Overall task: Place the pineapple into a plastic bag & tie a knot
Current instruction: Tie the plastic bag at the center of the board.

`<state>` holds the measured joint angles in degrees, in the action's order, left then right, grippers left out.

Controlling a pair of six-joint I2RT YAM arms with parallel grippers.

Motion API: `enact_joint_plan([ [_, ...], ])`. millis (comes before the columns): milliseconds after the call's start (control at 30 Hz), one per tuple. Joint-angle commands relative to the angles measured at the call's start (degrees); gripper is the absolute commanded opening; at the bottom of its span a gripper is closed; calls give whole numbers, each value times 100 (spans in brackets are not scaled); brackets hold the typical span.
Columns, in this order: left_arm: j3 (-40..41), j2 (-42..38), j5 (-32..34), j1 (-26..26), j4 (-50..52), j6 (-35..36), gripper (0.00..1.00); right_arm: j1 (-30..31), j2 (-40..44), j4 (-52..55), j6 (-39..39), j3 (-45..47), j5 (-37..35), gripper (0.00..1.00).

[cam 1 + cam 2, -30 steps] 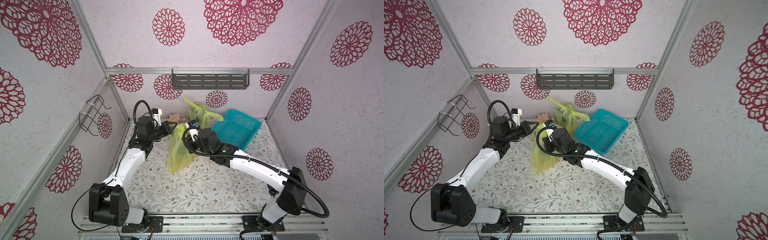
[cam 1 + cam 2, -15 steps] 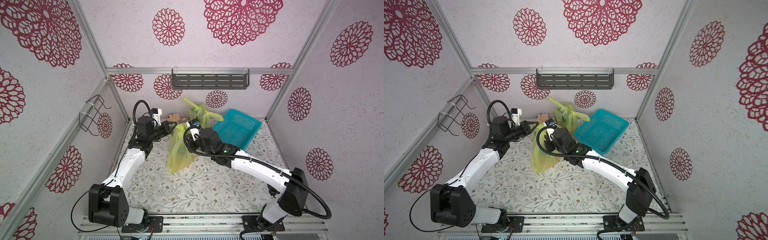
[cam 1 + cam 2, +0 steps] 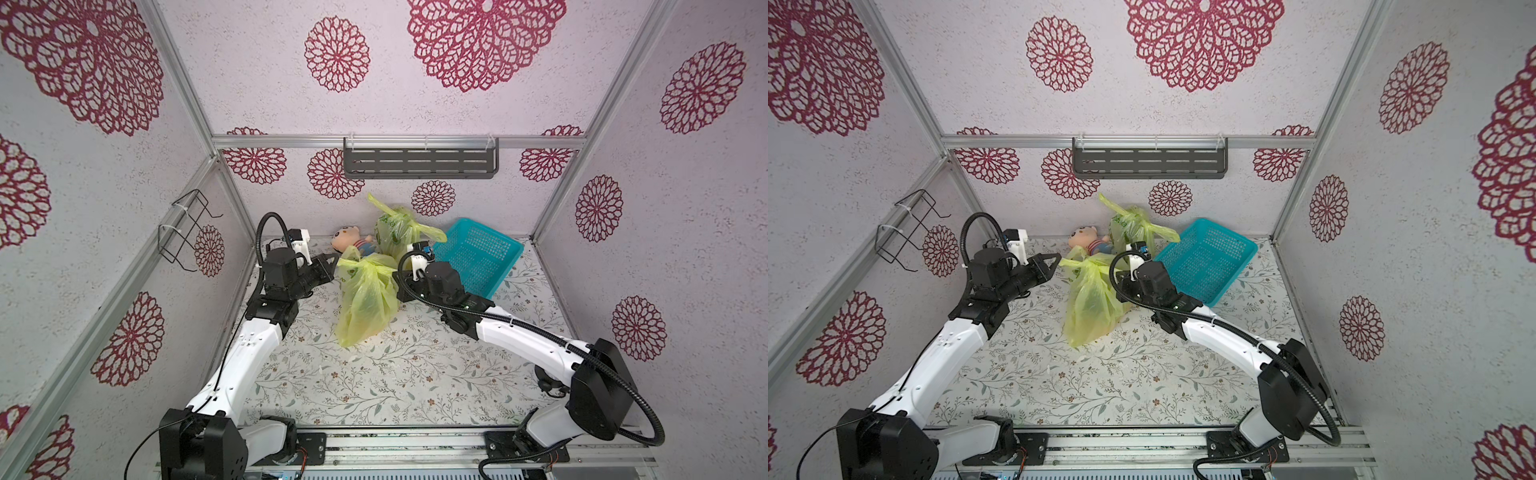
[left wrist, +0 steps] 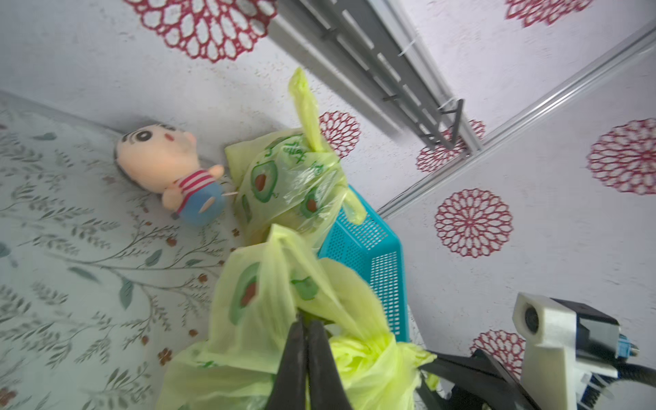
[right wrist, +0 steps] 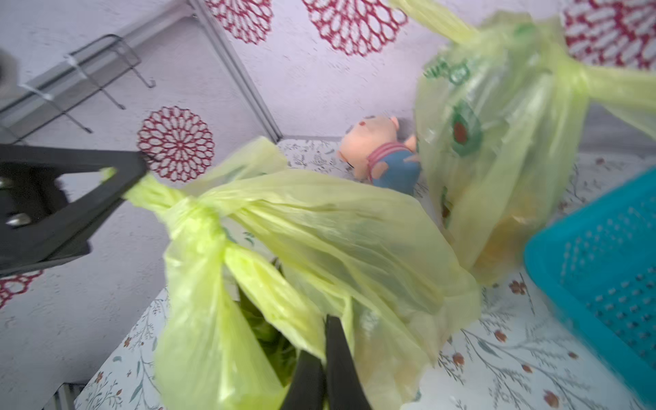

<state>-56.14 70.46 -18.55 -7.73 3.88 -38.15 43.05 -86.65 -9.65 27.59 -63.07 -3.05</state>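
Yellow-green plastic bag (image 3: pixel 365 299) handles pinched by left end effector (image 4: pixel 304 323), right end effector (image 5: pixel 321 335).

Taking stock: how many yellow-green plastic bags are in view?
2. The front bag stands mid-table, pinched by left gripper and right gripper; the back bag sits behind it, beside the teal basket.

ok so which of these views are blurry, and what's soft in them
Both top views: sharp and evenly lit. Left wrist: doll fairly crisp, wall shelf smeared. Right wrist: blurriest, with the teal basket and far bag smeared.
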Motion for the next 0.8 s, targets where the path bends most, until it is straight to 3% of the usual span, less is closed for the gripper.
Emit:
enact_joint_plan([
  [0,28,-68,470,370,479,436,0,-226,225,-161,469,117,-332,0],
  [200,-884,-198,529,624,1271,870,0,-327,357,103,-122,-597,-373,0],
  [433,-1765,-295,624,907,1570,1134,0,-444,491,410,-281,-1366,-126,0],
  [600,-1748,-397,543,1052,1617,1104,0,-503,478,482,-246,-1507,104,0],
  [767,-1199,-547,362,1054,1355,870,0,-552,293,574,-185,-1457,328,0],
])
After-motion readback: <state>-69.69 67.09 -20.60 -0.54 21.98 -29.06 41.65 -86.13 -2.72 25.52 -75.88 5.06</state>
